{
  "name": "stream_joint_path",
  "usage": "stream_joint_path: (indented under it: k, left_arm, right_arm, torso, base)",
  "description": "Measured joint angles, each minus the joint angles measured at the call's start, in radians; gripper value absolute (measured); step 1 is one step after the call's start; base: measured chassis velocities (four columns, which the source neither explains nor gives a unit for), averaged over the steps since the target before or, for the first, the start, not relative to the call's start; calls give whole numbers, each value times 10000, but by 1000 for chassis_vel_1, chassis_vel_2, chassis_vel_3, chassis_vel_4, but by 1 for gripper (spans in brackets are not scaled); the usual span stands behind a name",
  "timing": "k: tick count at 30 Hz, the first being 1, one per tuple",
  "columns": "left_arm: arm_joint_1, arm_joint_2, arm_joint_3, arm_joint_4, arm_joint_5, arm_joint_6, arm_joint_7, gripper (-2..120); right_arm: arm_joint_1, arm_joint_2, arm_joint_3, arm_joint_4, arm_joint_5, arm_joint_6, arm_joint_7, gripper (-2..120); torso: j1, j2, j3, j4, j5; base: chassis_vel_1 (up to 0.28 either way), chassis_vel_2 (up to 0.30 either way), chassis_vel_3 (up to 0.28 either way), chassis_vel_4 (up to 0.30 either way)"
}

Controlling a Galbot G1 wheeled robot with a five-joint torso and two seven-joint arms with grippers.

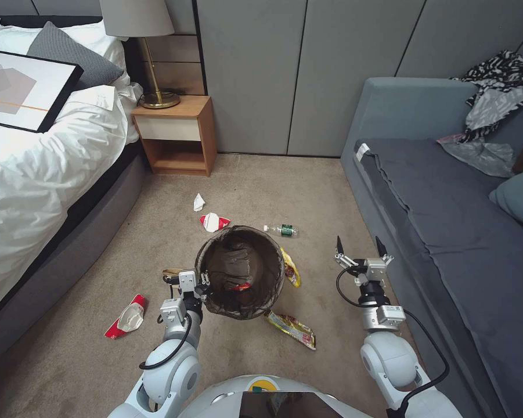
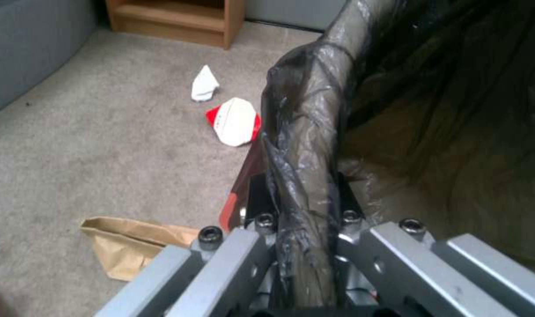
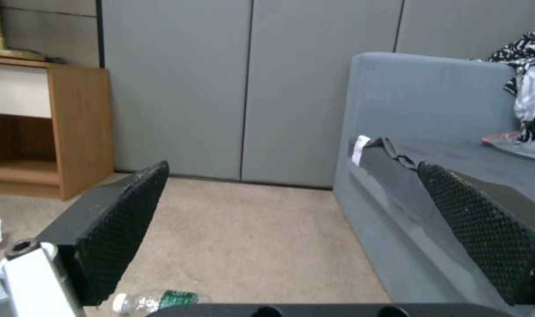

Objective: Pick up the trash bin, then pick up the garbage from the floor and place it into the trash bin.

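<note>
Left tool [image 1: 203, 283]: clamped on the left rim of the trash bin [image 1: 241, 273], lower centre of the head view; in the left wrist view the liner-wrapped rim [image 2: 305, 145] runs straight between its jaws.
Right tool [image 1: 363, 248]: jaws wide apart and empty, held above the carpet at lower right of the head view, just beside the sofa [image 1: 447, 232].
Trash bin: round, dark bag liner folded over the rim, mouth facing up; whether it is lifted off the floor I cannot tell.
Done so far: the bin is gripped, so the first step looks achieved; something red [image 1: 241, 287] lies inside near the bottom.
Left to do: most litter is on the floor, so I judge the task is at an early stage.
Garbage above the bin: white paper scrap [image 1: 198, 202], red-and-white packet [image 1: 213, 222], small clear bottle with green label [image 1: 282, 230].
Garbage right of the bin: yellow snack wrapper [image 1: 290, 268] touching the bin's side, another wrapper [image 1: 291, 328] below it.
Garbage left of the bin: brown paper bag [image 2: 129, 248] just beside the left tool, second red-and-white packet [image 1: 126, 317] at lower left.
Surroundings: bed [image 1: 35, 162] at left, wooden nightstand [image 1: 177, 136] with a brass lamp [image 1: 151, 64] at upper left, grey wall panels behind.
In the way: the bin partly hides the nearest wrapper; the sofa crowds the right arm.
</note>
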Motion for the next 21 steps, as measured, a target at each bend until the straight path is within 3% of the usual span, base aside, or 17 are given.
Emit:
stream_joint_path:
  k: [21]
  left_arm:
    - [66, 44, -38, -39, -1, -19, -8, 2]
  right_arm:
    - [-266, -447, 46, 202, 239, -387, 33, 100]
  torso:
    - [1, 0, 1, 2, 0]
  base:
    - [0, 0, 0, 0]
